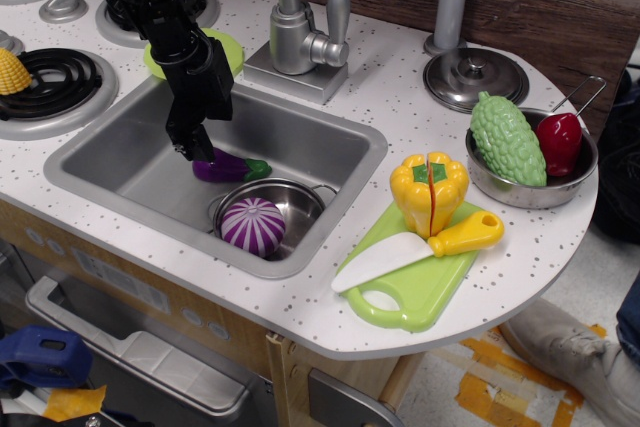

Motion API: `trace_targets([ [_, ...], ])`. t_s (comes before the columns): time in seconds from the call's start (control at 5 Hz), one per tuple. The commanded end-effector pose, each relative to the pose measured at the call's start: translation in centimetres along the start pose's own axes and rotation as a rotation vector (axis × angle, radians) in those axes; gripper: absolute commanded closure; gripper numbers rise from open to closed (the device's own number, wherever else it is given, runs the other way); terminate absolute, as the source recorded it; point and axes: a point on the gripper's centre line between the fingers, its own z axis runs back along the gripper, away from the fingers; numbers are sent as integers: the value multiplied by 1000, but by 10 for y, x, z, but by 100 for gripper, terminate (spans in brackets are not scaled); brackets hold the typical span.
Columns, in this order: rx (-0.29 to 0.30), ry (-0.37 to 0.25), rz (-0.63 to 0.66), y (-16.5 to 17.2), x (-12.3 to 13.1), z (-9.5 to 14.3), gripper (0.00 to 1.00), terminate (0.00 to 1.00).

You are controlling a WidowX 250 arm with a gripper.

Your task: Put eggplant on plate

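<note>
The eggplant [228, 168], dark purple and glossy with a green stem cap, lies in the sink [300, 142] next to a small metal pot. The black gripper [195, 153] reaches down into the sink, with its fingertips at the eggplant's left end. The arm hides the gap between the fingers, so I cannot tell whether they grip the eggplant. The lime-green round plate [228, 47] sits on the counter behind the sink, left of the faucet, partly hidden by the arm.
A metal pot [300, 197] in the sink holds a purple-and-white striped ball [253, 226]. The faucet [300, 37] stands behind the sink. At right are a green cutting board [425, 282] with a knife and a yellow pepper, and a pan of vegetables [530, 182]. Stove burners [50, 82] are at left.
</note>
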Motion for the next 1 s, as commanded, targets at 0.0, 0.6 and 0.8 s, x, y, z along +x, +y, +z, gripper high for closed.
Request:
trace_targets([
  [0.0,0,0,0,0,0,0,0,0],
  [0.6,-6,-11,-20,-2,-14,-26,0,0],
  [0.8,-6,-16,-30,0,-19,-30,0,0],
])
